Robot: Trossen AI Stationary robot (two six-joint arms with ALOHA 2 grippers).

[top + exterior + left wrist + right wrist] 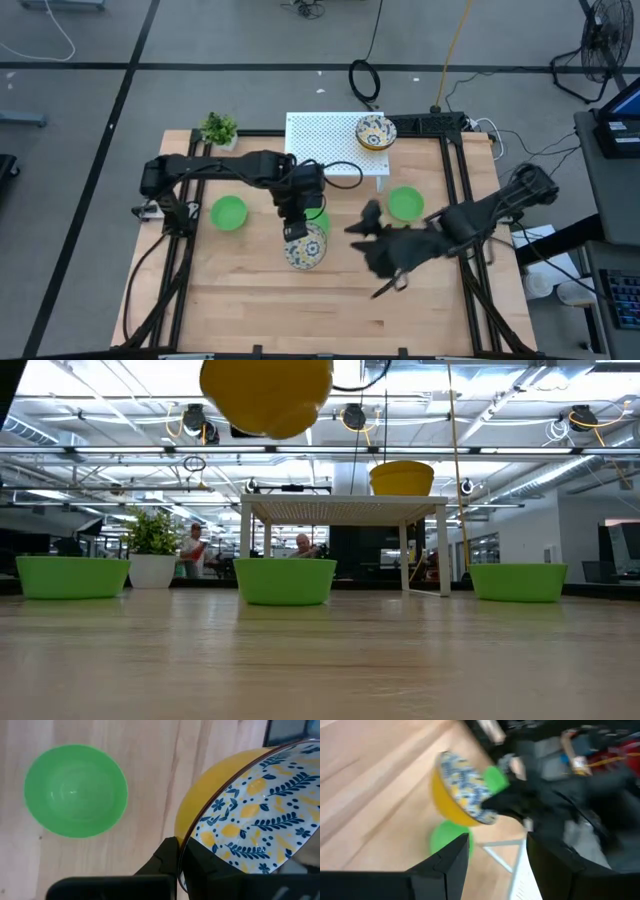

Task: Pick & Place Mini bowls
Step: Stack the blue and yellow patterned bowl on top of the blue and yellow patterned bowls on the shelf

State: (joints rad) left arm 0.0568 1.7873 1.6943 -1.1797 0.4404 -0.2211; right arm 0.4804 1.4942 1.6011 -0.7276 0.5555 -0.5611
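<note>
Progress partial: one patterned bowl point(376, 132) sits on the rack point(320, 145). Left gripper point(296, 231) pinches the rim of a second patterned bowl point(305, 246), held above the table point(250, 290). Three green bowls point(72, 576) remain on the table. Right gripper point(495, 850) moves, fingers apart, empty. Third patterned bowl not visible.

Four cameras: one overhead, one at table level, one on each wrist.

From above you look straight down on the whole table point(250, 300); the low camera faces level across it. Your left wrist view sits close over the patterned bowl point(255, 805), which the blurrier right wrist view probably shares.
</note>
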